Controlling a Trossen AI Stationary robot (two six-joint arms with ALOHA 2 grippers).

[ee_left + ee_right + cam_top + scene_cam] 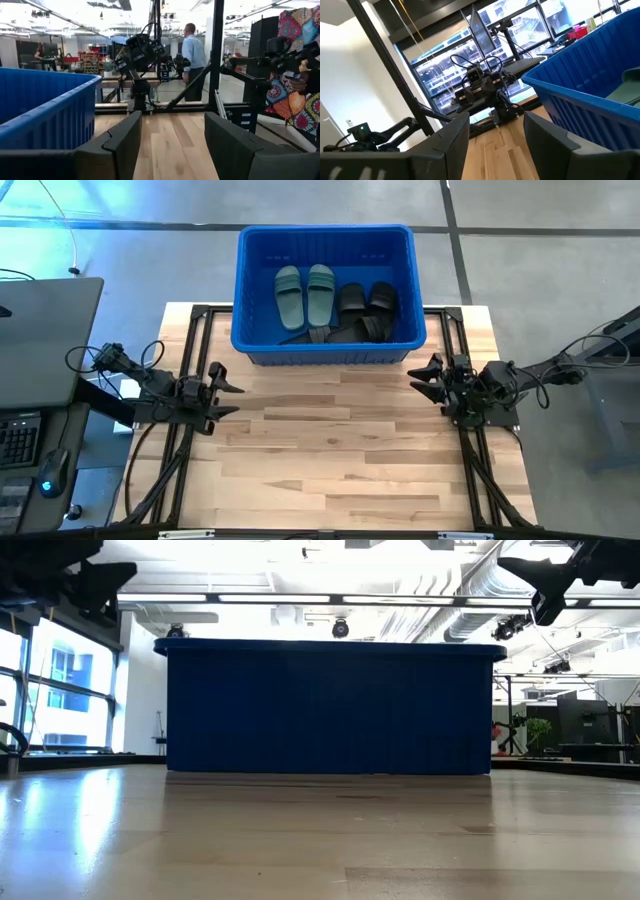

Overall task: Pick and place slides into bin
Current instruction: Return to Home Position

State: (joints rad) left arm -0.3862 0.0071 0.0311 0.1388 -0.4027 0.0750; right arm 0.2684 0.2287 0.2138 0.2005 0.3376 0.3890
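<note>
Slides lie inside the bin (325,230), which stands at the far middle of the wooden table (340,445). The 2 green slides (305,292) lie side by side in its left half, soles down. The black slides (365,312) are heaped in the right half and along the near wall into the left, overlapping one another, so their count is hard to tell.

The left gripper (236,399) hangs over the table's left edge, near the bin's near-left corner and apart from it. Its fingers (120,145) are about half open with nothing between them. The right gripper (420,380) hangs over the right edge, just beside the bin's near-right corner, likewise part open and empty (495,145). Both grippers point inward, facing each other across the bare boards.

From table height, the bin's long near wall (330,705) fills the middle. In the room beyond, a person (192,52) in a light blue shirt stands by a desk.
</note>
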